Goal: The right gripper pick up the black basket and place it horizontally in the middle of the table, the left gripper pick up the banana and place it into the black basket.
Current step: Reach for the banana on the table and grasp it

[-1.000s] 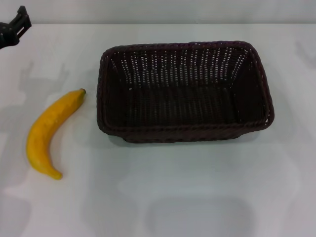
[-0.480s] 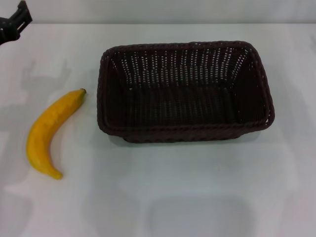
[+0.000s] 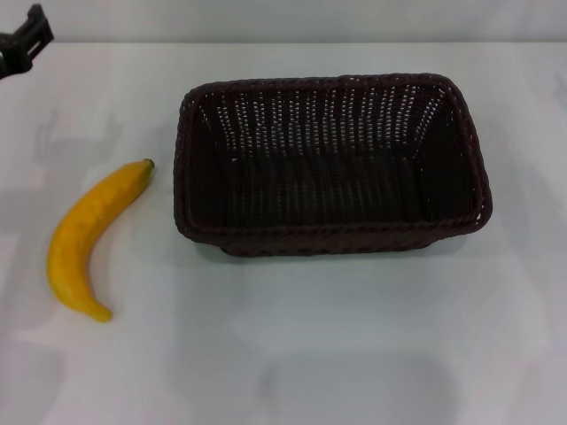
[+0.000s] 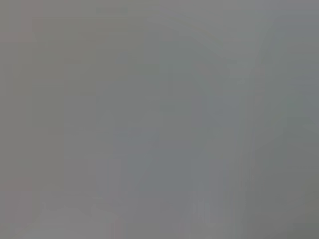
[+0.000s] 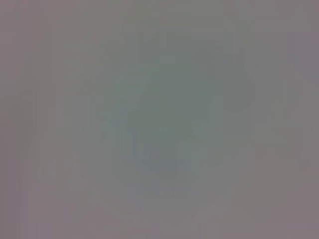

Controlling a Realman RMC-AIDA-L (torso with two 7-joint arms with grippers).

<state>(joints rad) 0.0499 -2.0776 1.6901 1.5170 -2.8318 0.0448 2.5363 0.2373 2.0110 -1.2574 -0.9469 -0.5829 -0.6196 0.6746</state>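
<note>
Left claw (image 3: 22,46) hangs at the far left tabletop (image 3: 354,354) corner; it is open. Dark woven wicker basket (image 3: 330,165) already sits lengthwise mid-tabletop; the curved yellow banana (image 3: 89,237) beside it remains unpicked.

Woven wicker black basket (image 3: 330,164), smooth matt banana (image 3: 89,235), smooth table (image 3: 354,336).

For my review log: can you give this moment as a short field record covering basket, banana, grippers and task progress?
black basket: on the table, long side across the view, empty
banana: on the table, left of the basket, not touching it
left gripper: far left corner of the head view, apart from the banana, holding nothing
right gripper: not in view
progress: basket placed; banana not yet picked up
</note>
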